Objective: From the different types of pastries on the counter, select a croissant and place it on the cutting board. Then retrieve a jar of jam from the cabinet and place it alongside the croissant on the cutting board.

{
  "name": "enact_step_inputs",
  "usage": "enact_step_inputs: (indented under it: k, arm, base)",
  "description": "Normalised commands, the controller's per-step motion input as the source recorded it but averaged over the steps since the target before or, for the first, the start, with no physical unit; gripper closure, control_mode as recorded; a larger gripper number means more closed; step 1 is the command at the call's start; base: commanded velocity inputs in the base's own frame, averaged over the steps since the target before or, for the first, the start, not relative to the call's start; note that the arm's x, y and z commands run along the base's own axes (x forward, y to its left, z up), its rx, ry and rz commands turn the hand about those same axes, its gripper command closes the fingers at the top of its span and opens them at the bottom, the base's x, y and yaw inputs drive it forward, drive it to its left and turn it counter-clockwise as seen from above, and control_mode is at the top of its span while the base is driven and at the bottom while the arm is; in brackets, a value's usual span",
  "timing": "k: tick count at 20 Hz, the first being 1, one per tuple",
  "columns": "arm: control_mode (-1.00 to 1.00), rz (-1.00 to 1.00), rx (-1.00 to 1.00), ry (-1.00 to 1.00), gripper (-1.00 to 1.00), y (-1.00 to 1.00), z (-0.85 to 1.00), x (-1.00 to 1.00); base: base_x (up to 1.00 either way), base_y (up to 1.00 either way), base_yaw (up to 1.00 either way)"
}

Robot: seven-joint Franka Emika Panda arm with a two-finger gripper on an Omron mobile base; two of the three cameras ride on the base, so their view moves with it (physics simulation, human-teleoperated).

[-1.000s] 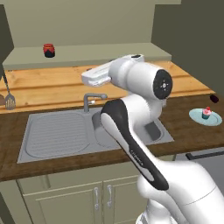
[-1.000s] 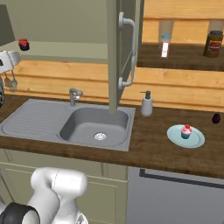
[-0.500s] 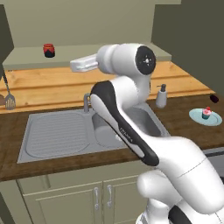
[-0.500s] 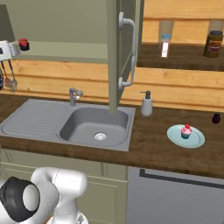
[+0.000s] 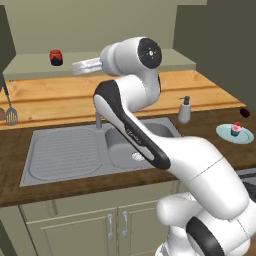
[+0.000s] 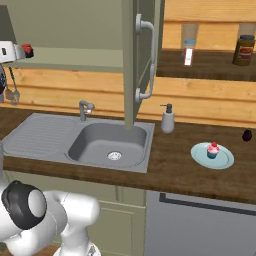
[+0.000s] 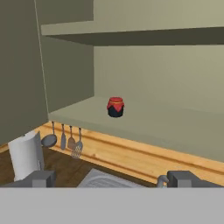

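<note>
The arm is raised toward the open cabinet (image 5: 100,62), whose pale olive-grey floor runs above the wooden back wall. The tool (image 7: 111,178) is seen in the hand view with its 2 dark tips set wide apart at the lower edge and nothing between them. The jar of jam (image 7: 115,107) is seen in the same view just above centre, upright on the cabinet floor, well apart from the tips, with a shelf (image 7: 131,33) above it at 12 o'clock. In the left base view the jar of jam (image 5: 55,57) is placed at 9 o'clock from the tool's pale end, near it but not touching.

Below, a steel sink (image 5: 60,155) is set in the dark brown worktop (image 6: 175,165), with a tap (image 6: 85,107) behind the basin and a soap dispenser (image 6: 167,119) beside it. At 3 o'clock from the dispenser a pink-frosted cupcake (image 6: 213,149) is carried on a pale blue plate (image 6: 224,161), and a small dark object (image 6: 247,135) lies beyond it. Utensils (image 7: 70,142) are hung under the cabinet. A brown jar (image 6: 244,50) is kept on a separate wooden shelf.
</note>
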Motion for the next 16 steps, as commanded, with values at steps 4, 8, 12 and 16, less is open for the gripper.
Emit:
enact_step_inputs:
  k: [4, 8, 12, 16]
  arm:
    - [-1.00, 0.00, 0.00, 0.00, -1.00, 0.00, -0.09, 0.66]
    - [-1.00, 0.00, 0.00, 0.00, -1.00, 0.01, -0.04, 0.30]
    - [-1.00, 0.00, -0.01, 0.00, -1.00, 0.32, -0.04, 0.00]
    - [-1.00, -0.02, -0.03, 0.00, -1.00, 0.49, -0.05, 0.13]
  base:
    - [0.00, 0.00, 0.00]
    - [0.00, 0.00, 0.00]
    - [0.00, 0.00, 0.00]
    - [0.00, 0.00, 0.00]
